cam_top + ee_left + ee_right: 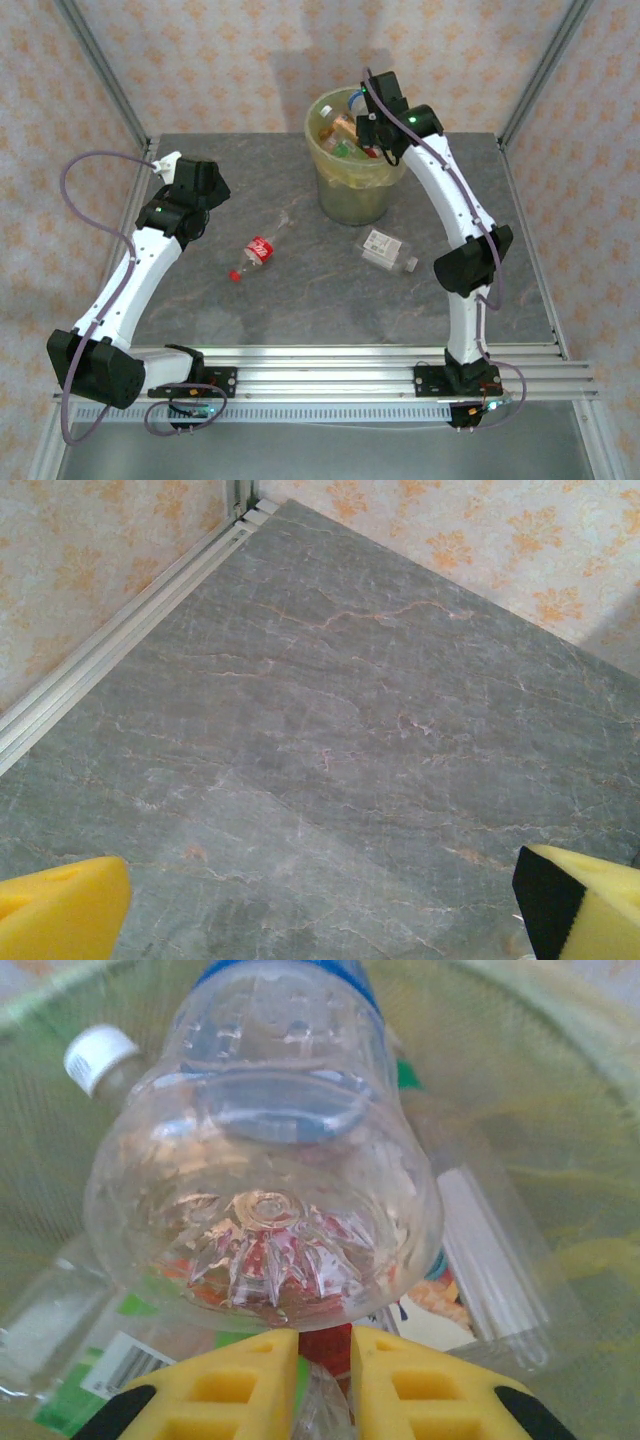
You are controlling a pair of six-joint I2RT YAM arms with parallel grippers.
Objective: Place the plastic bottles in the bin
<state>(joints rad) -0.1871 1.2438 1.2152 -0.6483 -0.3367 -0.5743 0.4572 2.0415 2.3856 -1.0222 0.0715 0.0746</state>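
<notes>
The right gripper (373, 140) hangs over the mouth of the bin (350, 205), which stands at the far middle of the grey counter (300, 300) and already holds a heap of plastic bottles. From the right wrist, this gripper (325, 1338) has its yellow fingers (245, 1380) drawn almost together, with only a slim gap between them. A clear bottle with a blue label (270, 1160) lies just past the fingertips, its ribbed base toward the camera, and I cannot tell whether the fingers pinch anything. A white-capped bottle (98, 1055) lies behind it, inside the greenish bin wall (560, 1080). Two bottles lie on the counter in front of the bin: a red-labelled bottle (256, 252) to the left and a white-labelled bottle (388, 250) to the right, well apart. The left gripper (168, 162) sits near the far left edge. From its wrist, the left gripper (320, 910) is spread wide over bare counter (350, 730), holding nothing.
</notes>
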